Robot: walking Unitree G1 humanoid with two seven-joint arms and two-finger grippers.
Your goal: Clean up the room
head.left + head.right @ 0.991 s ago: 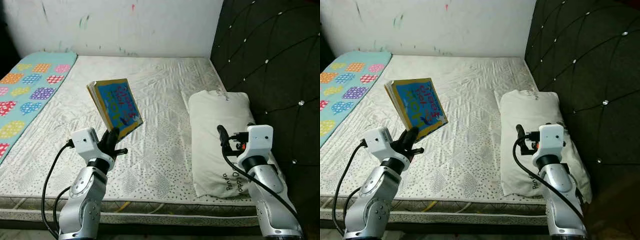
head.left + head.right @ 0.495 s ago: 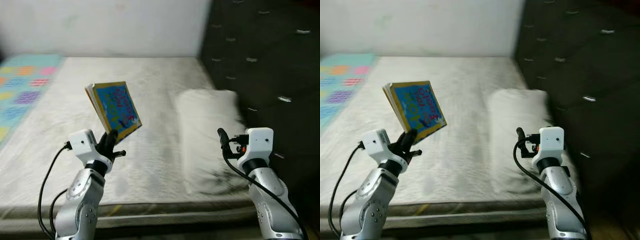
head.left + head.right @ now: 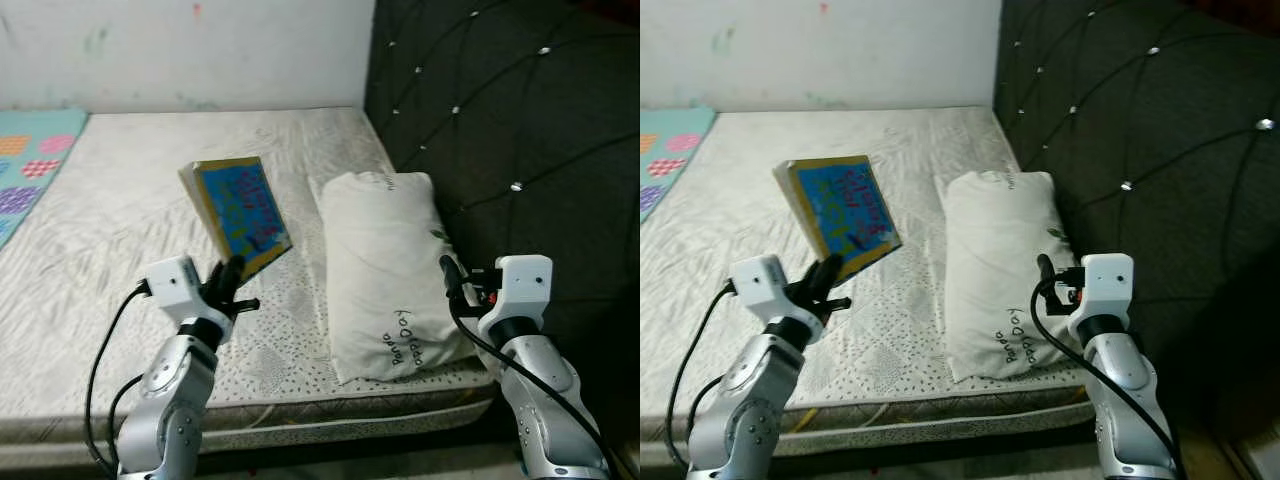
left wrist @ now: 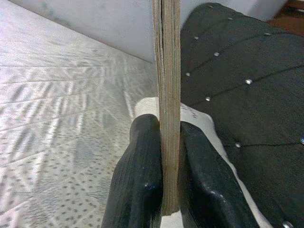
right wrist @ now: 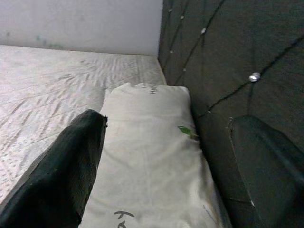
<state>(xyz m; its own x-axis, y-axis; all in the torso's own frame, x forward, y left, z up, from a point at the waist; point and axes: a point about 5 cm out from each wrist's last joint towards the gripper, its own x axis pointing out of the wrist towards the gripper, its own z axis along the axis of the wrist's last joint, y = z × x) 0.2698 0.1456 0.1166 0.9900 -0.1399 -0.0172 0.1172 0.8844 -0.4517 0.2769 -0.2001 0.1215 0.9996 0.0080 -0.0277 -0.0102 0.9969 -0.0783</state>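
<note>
A blue picture book with yellow edges (image 3: 241,213) is held upright and tilted above the mattress (image 3: 120,210). My left gripper (image 3: 226,277) is shut on its lower edge; in the left wrist view the two black fingers (image 4: 137,175) clamp the book's page edge (image 4: 167,95). My right gripper (image 3: 452,277) hovers open over the near end of the cream pillow (image 3: 385,260), its fingers (image 5: 71,161) spread wide with nothing between them.
A dark tufted headboard (image 3: 500,120) rises along the right side of the bed. A turquoise patterned blanket (image 3: 25,165) lies at the far left. The white wall (image 3: 200,50) stands behind. The mattress's front edge (image 3: 300,420) runs just before my arms.
The camera has swung to the right: bed, pillow and blanket all shifted left in view. The book stays clamped in my left gripper. The right gripper holds the same open pose.
</note>
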